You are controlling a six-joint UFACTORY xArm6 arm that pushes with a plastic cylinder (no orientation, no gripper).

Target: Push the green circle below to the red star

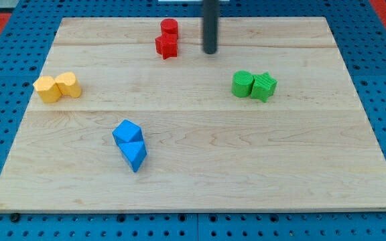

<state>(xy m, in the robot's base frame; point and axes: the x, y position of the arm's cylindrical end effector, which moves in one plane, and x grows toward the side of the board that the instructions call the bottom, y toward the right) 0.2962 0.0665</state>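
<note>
Wooden board (200,174): my tip (210,51), no fingers to report, sits just right of red star (167,46), green circle (242,84) touching green star.

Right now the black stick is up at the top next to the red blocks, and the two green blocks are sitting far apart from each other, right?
Not quite. The camera view shows my tip near the top beside the red star and red cylinder, but the green circle and green star sit side by side, touching.
</note>
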